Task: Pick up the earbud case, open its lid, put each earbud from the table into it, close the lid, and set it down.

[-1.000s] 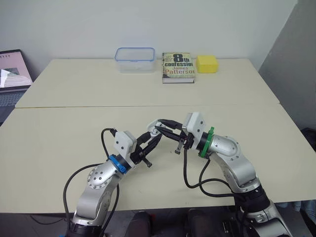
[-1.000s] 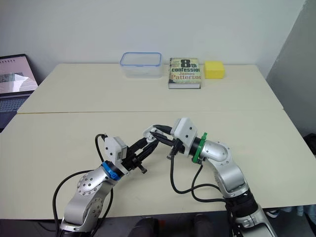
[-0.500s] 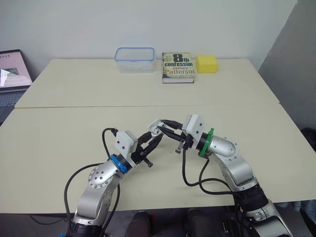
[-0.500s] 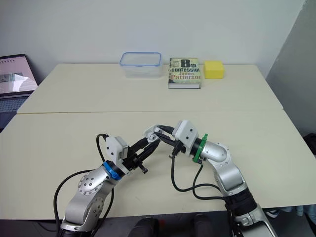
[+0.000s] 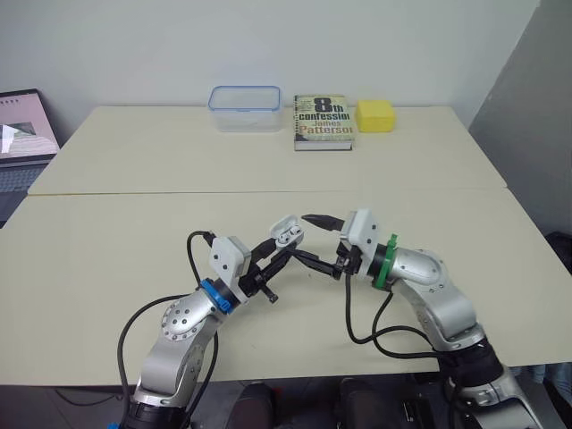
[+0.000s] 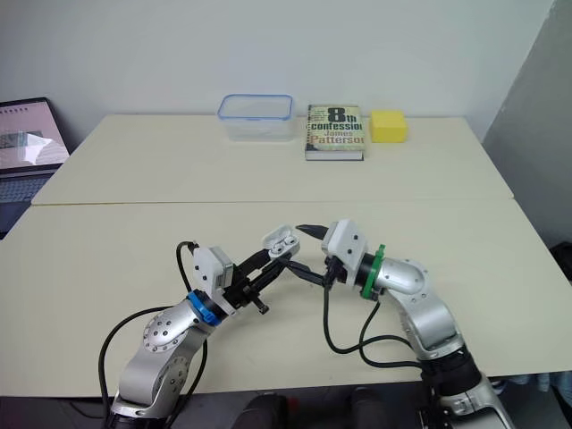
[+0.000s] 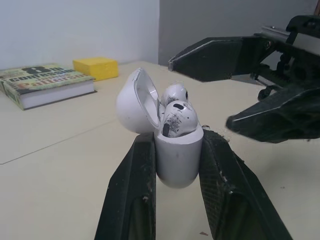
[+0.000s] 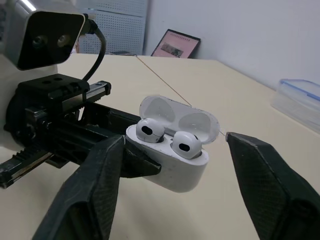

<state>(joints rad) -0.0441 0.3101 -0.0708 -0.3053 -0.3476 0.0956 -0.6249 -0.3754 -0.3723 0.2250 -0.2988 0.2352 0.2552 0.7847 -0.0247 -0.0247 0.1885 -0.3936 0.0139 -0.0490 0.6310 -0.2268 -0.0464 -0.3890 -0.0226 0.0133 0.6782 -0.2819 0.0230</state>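
Note:
A white earbud case [image 5: 286, 231] is held above the middle of the table, with my left gripper [image 5: 283, 247] shut on its lower body [image 7: 177, 155]. Its lid [image 7: 131, 102] stands open and tipped back. Two white earbuds [image 8: 187, 142] sit in their sockets, stems down. My right gripper [image 5: 301, 237] is just to the right of the case and open, one finger [image 5: 320, 220] above lid height and the other [image 5: 311, 260] below. In the right wrist view its fingertips [image 8: 112, 150] flank the case [image 8: 172, 165] without touching it.
Along the far edge of the table [image 5: 125, 250] stand a clear box with a blue rim [image 5: 244, 108], a book [image 5: 323, 121] and a yellow block [image 5: 376, 114]. A laptop [image 5: 22, 134] sits at the far left. A seam [image 5: 134, 192] crosses between the two tabletops.
My right gripper has opened wide and drawn back a little to the right, away from the case. The left gripper still holds the case in the same place.

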